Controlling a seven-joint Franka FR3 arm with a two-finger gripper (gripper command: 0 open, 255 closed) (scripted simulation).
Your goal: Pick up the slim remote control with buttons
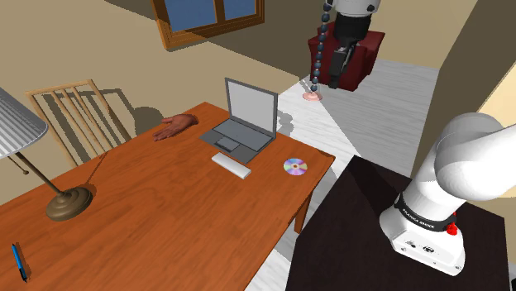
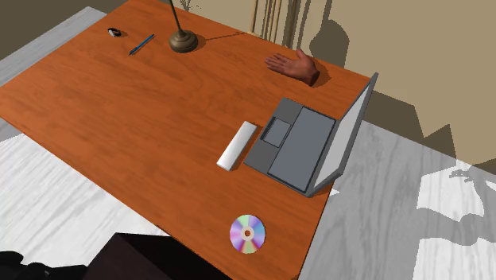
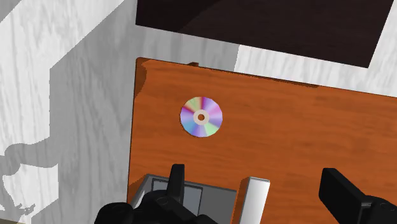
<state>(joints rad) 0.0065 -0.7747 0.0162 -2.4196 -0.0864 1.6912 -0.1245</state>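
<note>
Remote (image 3: 254, 198) untouched, just beside laptop (image 1: 240, 124); our gripper (image 3: 254, 173) above it, jaws wide apart, empty. We judge descent, grasp, lift all left.

Bright, even light here, everything crisp from edge to edge. Hard shadows: the chair's (image 1: 64, 88) slats stripe the wall (image 1: 91, 41) behind, and the laptop (image 1: 248, 116) darkens the pale floor (image 1: 389, 99) beyond the table's (image 1: 165, 215) edge. The disc (image 1: 295, 167) gleams rainbow.
</note>
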